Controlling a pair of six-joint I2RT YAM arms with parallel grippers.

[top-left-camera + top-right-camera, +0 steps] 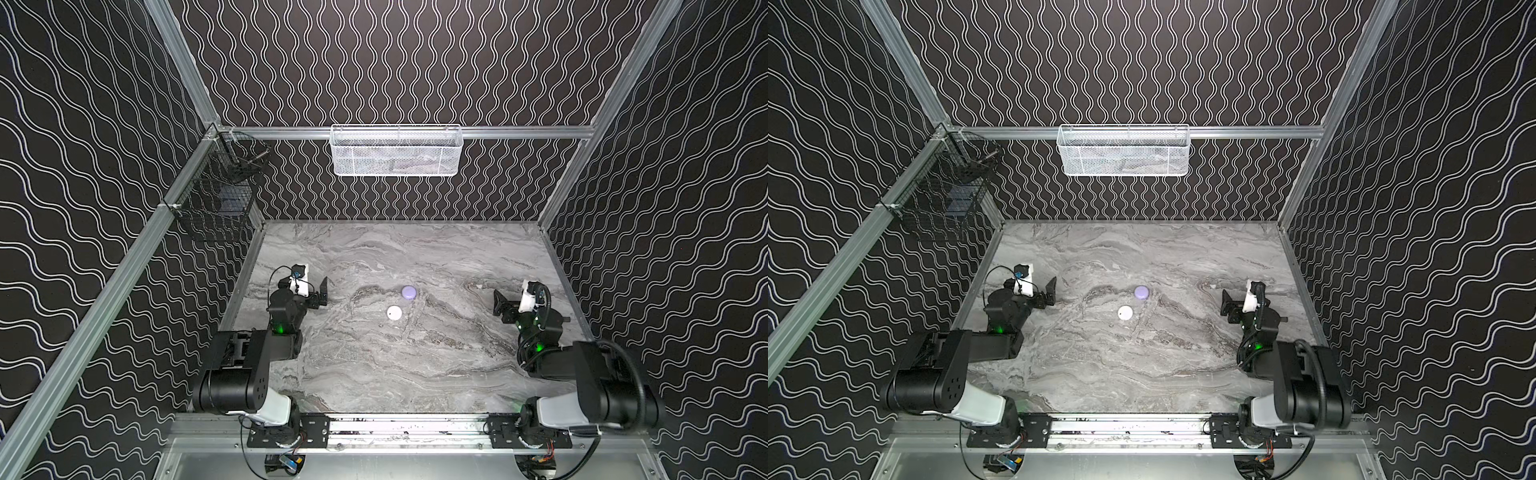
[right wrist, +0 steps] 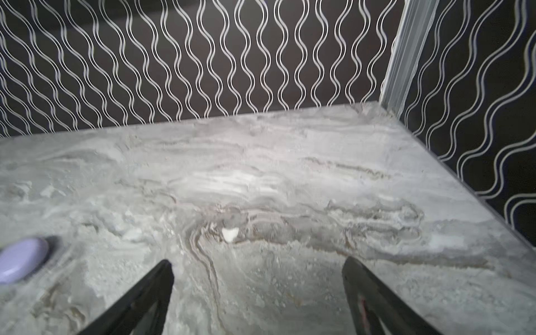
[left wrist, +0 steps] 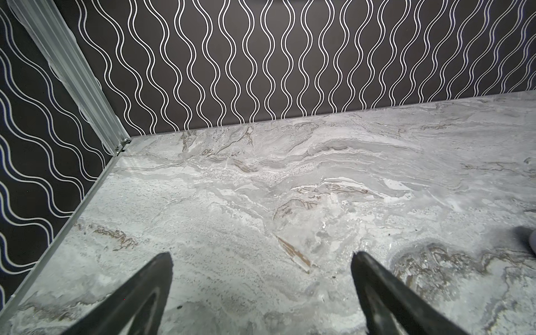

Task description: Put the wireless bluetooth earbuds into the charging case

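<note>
Closed, smooth round pebbles mid marble-veined table (image 1: 374, 374): lavender charging case (image 1: 408, 292), white charging case (image 1: 394, 312) just beside. Tiny white speck (image 2: 230, 233) before right jaws, earbud or not unclear. Both spread, empty: left jaws, right jaws.

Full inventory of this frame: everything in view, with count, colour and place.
lavender case: 1, lavender, round, mid-table, looks closed
white case: 1, white, round, mid-table, nearer the arm bases than the lavender one, not touching it
tiny white piece: 1, white, on the table's right part; possibly an earbud, too small to tell
mesh basket: 1, white, hung on the back rail
wire basket: 1, black, hung on the left rail
table: 1, grey marble
walls: 3, black with white wavy lines, back and both sides
left hand: 1, black, open, empty, left of table
right hand: 1, black, open, empty, right of table
</note>
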